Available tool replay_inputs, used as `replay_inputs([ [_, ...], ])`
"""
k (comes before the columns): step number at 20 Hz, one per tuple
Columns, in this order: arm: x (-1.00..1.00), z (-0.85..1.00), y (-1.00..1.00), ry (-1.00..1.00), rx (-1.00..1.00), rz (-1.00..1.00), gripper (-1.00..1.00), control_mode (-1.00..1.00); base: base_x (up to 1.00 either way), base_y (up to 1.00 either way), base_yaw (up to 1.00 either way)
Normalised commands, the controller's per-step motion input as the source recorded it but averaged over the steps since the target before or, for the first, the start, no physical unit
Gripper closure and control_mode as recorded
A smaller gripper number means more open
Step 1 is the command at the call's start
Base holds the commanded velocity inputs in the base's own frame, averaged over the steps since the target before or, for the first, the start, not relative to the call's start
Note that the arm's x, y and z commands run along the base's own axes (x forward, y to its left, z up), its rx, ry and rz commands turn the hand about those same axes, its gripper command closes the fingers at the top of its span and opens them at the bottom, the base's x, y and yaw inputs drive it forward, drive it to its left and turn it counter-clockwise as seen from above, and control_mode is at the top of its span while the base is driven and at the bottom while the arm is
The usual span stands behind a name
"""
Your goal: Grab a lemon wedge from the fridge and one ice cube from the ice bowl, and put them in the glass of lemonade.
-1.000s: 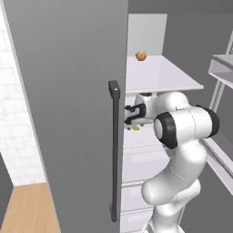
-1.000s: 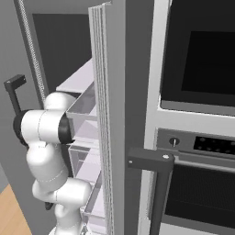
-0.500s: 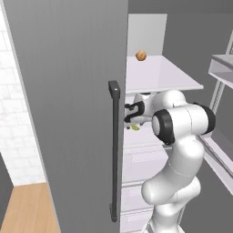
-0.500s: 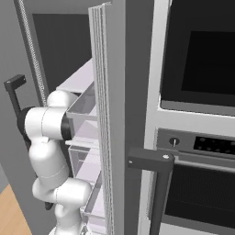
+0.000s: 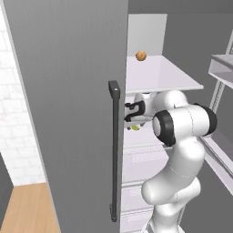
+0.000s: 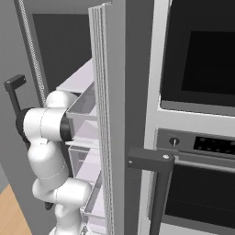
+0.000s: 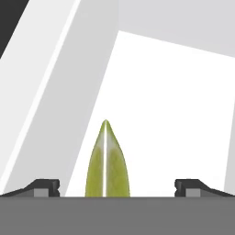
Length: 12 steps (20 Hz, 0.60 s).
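Note:
The fridge stands open, its grey door and dark bar handle in front in the left base view. My gripper reaches onto a white shelf inside, under the upper shelf. The lemon wedge, a small yellow-green sliver, lies just below the hand. In the hand view the lemon wedge stands between the two fingertips, with a wide gap on each side. My gripper is open and touches nothing. The ice bowl and the glass of lemonade are out of view.
A round orange-brown fruit sits on the upper white shelf. Clear door bins hang close to my arm. A built-in oven stands to the fridge's right.
The arm's elbow has shifted slightly while the hand stays at the wedge. The jaws remain wide open.

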Motion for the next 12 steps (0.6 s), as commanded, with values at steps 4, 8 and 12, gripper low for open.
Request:
replay_inputs([
  [4, -0.17, 0.00, 0.00, 0.00, 0.00, 0.00, -1.00, -1.00, 0.00, 0.00, 0.00],
  [8, 0.01, -0.01, 0.00, 0.00, 0.00, 0.00, -1.00, -1.00, 0.00, 0.00, 0.00],
  [12, -0.06, -0.20, 0.00, 0.00, 0.00, 0.00, -1.00, -1.00, 0.00, 0.00, 0.00],
])
